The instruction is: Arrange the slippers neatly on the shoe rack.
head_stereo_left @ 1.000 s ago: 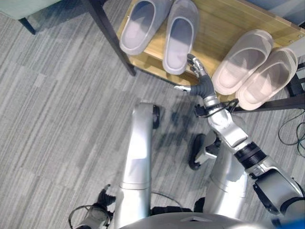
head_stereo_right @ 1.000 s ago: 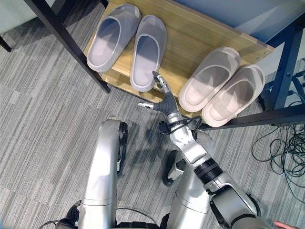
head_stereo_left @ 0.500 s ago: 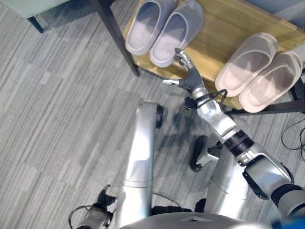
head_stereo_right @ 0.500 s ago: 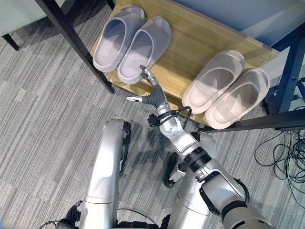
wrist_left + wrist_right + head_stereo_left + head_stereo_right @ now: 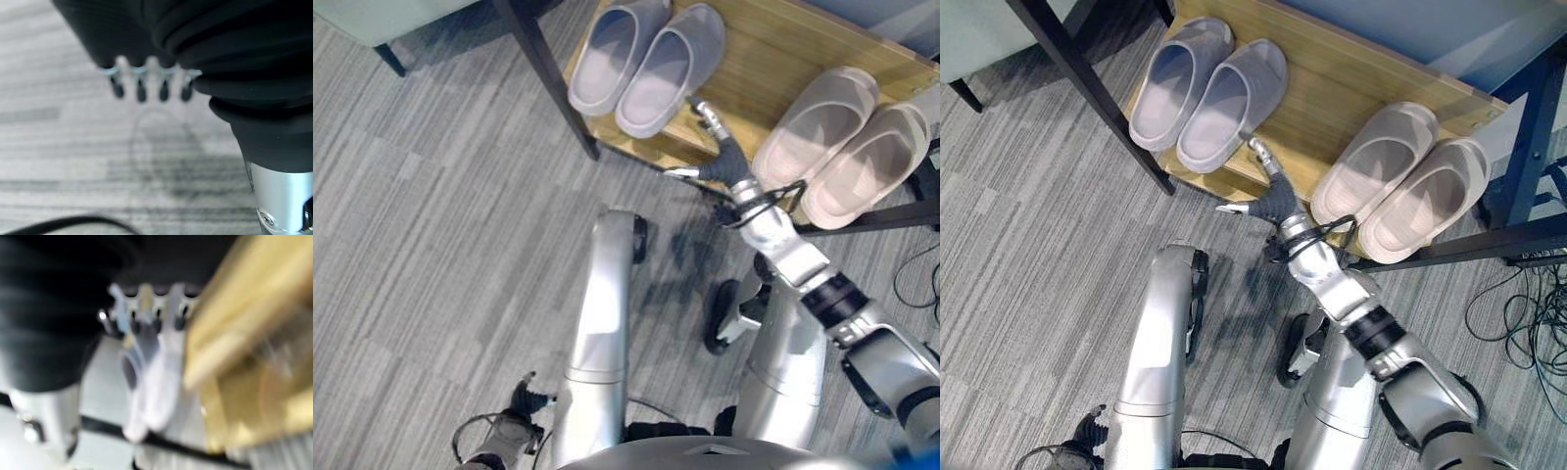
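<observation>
A pair of grey slippers [image 5: 646, 64] lies side by side at the left end of the wooden shoe rack [image 5: 764, 49], heels toward me. A beige pair [image 5: 842, 147] rests at the right end, also side by side. My right hand [image 5: 722, 162] is open with straight fingers, just off the heel of the right grey slipper [image 5: 1234, 103]; I cannot tell whether it touches. In the right wrist view its fingers [image 5: 146, 308] point toward the grey slippers [image 5: 146, 377]. My left hand [image 5: 142, 88] hangs relaxed over the carpet, also low at the left [image 5: 524, 397].
A black rack leg [image 5: 548, 83] slants down left of the grey pair. A dark lower bar [image 5: 1469, 240] runs under the beige pair. Loose cables [image 5: 1518, 304] lie on the grey carpet at the right. A pale piece of furniture [image 5: 382, 15] stands at the top left.
The right grey slipper's heel swung left against its mate under my right hand. The hand has since drawn back a little to the right. The camera shifted slightly.
</observation>
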Robot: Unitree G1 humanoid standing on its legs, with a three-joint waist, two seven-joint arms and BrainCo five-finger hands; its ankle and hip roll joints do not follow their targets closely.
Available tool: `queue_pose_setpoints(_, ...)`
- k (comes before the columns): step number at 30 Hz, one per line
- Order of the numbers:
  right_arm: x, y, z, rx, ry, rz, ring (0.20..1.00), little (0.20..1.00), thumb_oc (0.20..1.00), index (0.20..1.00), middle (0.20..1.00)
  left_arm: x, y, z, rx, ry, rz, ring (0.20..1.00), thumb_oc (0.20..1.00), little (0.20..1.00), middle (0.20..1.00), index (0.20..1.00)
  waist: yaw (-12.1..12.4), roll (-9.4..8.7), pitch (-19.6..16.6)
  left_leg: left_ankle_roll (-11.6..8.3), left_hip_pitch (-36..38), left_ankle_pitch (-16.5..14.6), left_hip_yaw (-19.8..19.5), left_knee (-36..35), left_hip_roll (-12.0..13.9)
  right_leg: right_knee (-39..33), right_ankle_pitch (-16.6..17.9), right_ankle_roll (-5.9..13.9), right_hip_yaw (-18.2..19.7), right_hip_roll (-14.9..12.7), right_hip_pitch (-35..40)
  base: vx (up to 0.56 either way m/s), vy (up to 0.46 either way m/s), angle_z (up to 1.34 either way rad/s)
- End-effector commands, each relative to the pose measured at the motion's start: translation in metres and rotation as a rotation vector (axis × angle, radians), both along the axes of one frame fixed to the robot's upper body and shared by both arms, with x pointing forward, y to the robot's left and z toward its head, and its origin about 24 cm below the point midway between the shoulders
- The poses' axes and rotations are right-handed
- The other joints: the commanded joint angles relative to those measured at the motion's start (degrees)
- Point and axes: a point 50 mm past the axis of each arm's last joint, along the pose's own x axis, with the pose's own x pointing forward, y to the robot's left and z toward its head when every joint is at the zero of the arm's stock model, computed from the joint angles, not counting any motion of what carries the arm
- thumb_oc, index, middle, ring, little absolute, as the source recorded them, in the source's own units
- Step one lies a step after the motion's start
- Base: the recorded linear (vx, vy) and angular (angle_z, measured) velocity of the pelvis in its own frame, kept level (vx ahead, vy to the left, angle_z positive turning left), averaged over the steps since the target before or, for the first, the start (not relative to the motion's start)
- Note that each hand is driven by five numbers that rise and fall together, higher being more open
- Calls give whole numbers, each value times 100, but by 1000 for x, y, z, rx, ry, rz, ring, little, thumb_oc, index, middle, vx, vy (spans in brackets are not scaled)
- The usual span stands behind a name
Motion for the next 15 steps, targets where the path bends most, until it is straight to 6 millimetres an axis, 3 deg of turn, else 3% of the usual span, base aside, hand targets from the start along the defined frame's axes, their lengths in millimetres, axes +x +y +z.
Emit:
queue_pose_setpoints(1, -26, 5, 53, -70, -285, 91, 1000, 1000, 1000, 1000, 1000, 2, -14, -5, -31, 29, -43, 1000, 1000, 1000, 1000, 1000, 170, -91, 192, -163, 193, 369, -198, -1402, -83, -1139, 787, -144, 574, 55, 579, -185, 22, 6)
queue_pose_setpoints(5, -28, -7, 43, -74, -234, 97, 1000, 1000, 1000, 1000, 1000, 35, -26, 5, -46, -39, -88, 1000, 1000, 1000, 1000, 1000, 94, -53, 185, -173, 193, 1030, -448, -2287, 5, -2096, 931, -86, -7, 1, 797, -143, 22, -5)
queue_pose_setpoints(9, -25, -19, 2, -57, -51, 82, 1000, 1000, 1000, 1000, 1000, 50, -34, 11, -76, -85, -104, 1000, 1000, 1000, 1000, 1000, -51, -6, -313, -216, 418, 1588, -603, -3494, 105, -3301, 1165, -9, -540, -26, 1105, -120, 35, 6)
queue_pose_setpoints(11, -18, -24, -35, -37, 109, 41, 1000, 1000, 1000, 1000, 1000, 56, -40, 13, -91, -107, -114, 1000, 1000, 1000, 1000, 1000, -110, -46, -425, -246, 940, 1832, -588, -4289, 205, -3981, 1352, 40, -720, -6, 1570, -117, 44, 6)
queue_pose_setpoints(12, -18, -24, -35, -36, 110, 41, 1000, 1000, 1000, 1000, 1000, 55, -40, 13, -90, -105, -114, 1000, 1000, 1000, 1000, 1000, -104, -42, -401, -247, 1004, 1857, -593, -4345, 209, -4039, 1378, 35, -738, -1, 1636, -135, 31, 2)
queue_pose_setpoints(13, -19, -37, -69, -27, 242, -20, 1000, 1000, 1000, 1000, 1000, 58, -41, 15, -83, -118, -136, 1000, 1000, 1000, 1000, 1000, -170, -68, -493, -279, 1469, 2114, -586, -4986, 277, -4735, 1565, 59, -934, 41, 2059, -131, 18, 10)
queue_pose_setpoints(15, -20, -47, -103, 8, 384, -73, 1000, 1000, 1000, 1000, 1000, 66, -43, 19, -71, -138, -167, 1000, 1000, 1000, 1000, 1000, -222, -109, -602, -326, 1896, 2368, -568, -5628, 287, -5317, 1763, 113, -1063, 79, 2434, -128, 21, 14)
